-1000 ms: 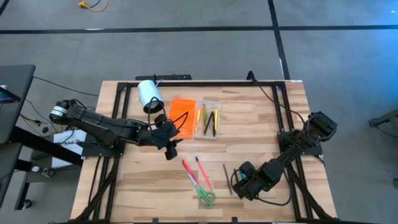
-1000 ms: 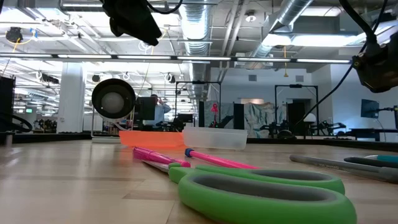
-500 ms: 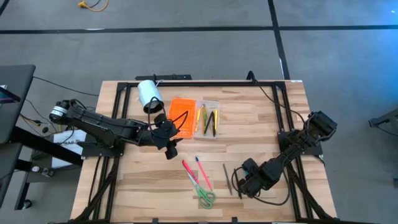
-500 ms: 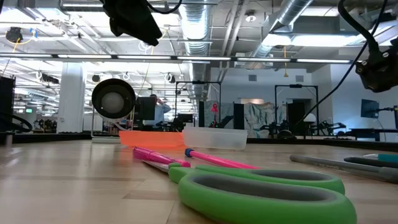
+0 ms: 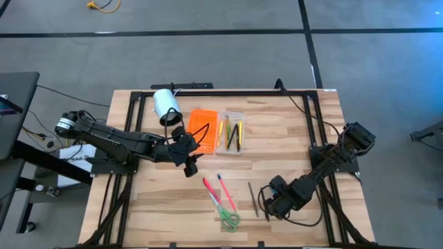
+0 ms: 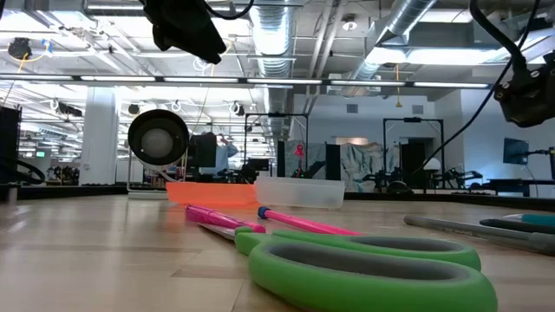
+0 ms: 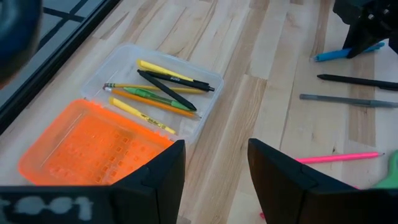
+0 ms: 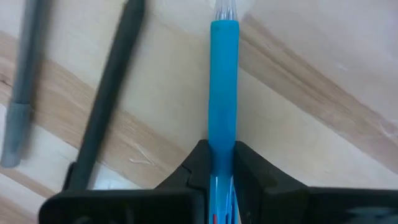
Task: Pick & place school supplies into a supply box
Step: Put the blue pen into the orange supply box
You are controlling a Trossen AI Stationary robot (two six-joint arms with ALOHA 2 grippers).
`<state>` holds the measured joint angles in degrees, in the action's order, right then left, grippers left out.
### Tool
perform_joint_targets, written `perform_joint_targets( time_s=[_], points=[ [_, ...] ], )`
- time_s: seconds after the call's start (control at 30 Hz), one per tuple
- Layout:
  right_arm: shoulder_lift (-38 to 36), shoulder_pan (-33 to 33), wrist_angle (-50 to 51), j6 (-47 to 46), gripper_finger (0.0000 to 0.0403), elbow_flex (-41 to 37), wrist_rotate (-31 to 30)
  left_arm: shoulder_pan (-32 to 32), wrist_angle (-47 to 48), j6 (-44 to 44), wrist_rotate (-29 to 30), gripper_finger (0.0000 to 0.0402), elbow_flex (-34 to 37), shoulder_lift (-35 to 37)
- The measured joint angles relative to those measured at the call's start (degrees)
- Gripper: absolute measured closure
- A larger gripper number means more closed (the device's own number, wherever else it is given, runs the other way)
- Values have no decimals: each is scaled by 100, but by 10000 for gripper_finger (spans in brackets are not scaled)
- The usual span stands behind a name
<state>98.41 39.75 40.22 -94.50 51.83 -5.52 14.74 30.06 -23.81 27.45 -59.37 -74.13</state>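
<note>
My right gripper [image 5: 266, 203] points down at the near right of the table, shut on a blue pen [image 8: 223, 81]. Beside the pen lie a black pen [image 8: 102, 106] and a grey pen [image 8: 18, 93]. Two pink pens [image 5: 216, 192] and green-handled scissors [image 5: 230, 220] lie flat near the front edge. The supply box stands at the far middle, its orange lid [image 5: 202, 128] open beside the clear tray [image 5: 231, 131], which holds several pens and pencils [image 7: 163, 90]. My left gripper [image 7: 214, 174] hangs open above the table, near the box. My right gripper pinches the blue pen's barrel [image 8: 222, 146] between its two fingers, away from the clear tip end [image 8: 224, 9]. The fingers come from above, pointing down, across the pen. The pen lies level at the tabletop [image 7: 339, 54]; whether it is lifted I cannot tell.
A white cylinder [image 5: 166, 105] lies at the far left, beside the orange lid. Black frame rails [image 5: 135, 111] run along the table's sides. Bare wood [image 5: 291, 131] lies between the tray and the right arm.
My right arm's wrist has tipped a little over the blue pen. The pens, scissors and box lie as before.
</note>
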Motion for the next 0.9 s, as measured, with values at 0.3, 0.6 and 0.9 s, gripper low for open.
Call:
perform_joint_targets(
  time_s=[0.3,0.6,0.9],
  points=[
    [-103,-38,-238,5,372,-8,-595,0,5,7,-5,237,0,-1],
    [-707,-292,-152,58,376,-5,-1210,1,84,97,-4,237,0,-2],
    [-1453,-835,-255,980,377,-2,-1831,0,236,90,-6,237,0,-2]
  ],
)
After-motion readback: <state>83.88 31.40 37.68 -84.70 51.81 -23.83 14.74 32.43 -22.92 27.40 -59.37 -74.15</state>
